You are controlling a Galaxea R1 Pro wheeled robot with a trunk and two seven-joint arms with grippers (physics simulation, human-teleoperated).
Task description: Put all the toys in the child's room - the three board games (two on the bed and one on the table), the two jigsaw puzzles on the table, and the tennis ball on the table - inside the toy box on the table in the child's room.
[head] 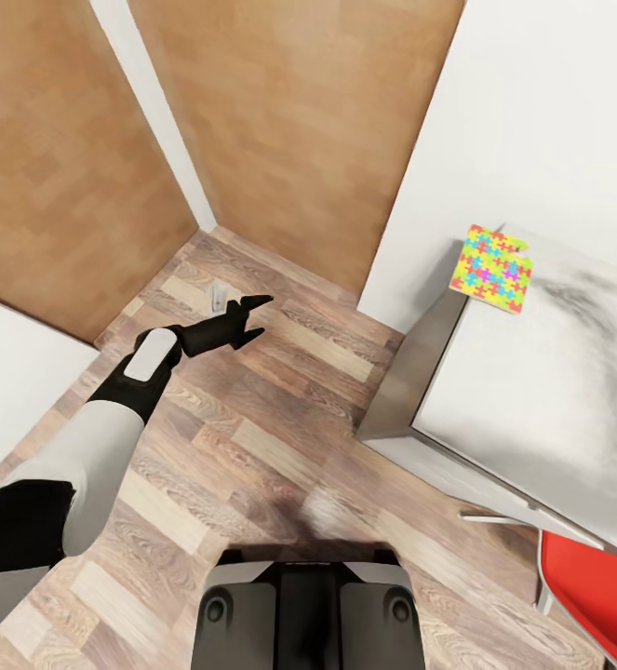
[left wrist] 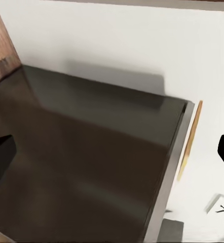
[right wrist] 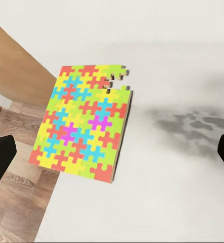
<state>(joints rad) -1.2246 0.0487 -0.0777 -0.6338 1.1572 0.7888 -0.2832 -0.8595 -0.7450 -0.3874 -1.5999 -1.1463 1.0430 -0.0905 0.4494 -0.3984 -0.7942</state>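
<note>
Your left gripper (head: pixel 249 319) is parked out over the wood floor (head: pixel 252 437), well left of the table (head: pixel 531 391). Fingers spread, nothing between them, so it's released and idle. Likely held out there just to keep clear of the desk edge while the right arm works.

Right gripper (right wrist: pixel 112 154): the wrist view shows both fingertips (right wrist: pixel 0 157) far apart at the frame edges with nothing between them. Released and empty, hovering above the tabletop and aimed down at the jigsaw puzzle (right wrist: pixel 84 124).

The puzzle (head: pixel 491 270) lies flat at the table's far-left corner, its left edge about flush with or slightly over the table edge; can't tell which. A few pieces are missing at one corner. That edge position helps you: the puzzle is thin and flat, so a top pinch is hard. Judgement: sliding it off the edge gives the fingers something to bite.

Red chair (head: pixel 596 586) sits near-right, tucked by the table. Watch your base clearance there.

Toy box, board games and ball aren't visible from here.

Step in hand: lining up the right arm on the puzzle. Grasp not yet made.
</note>
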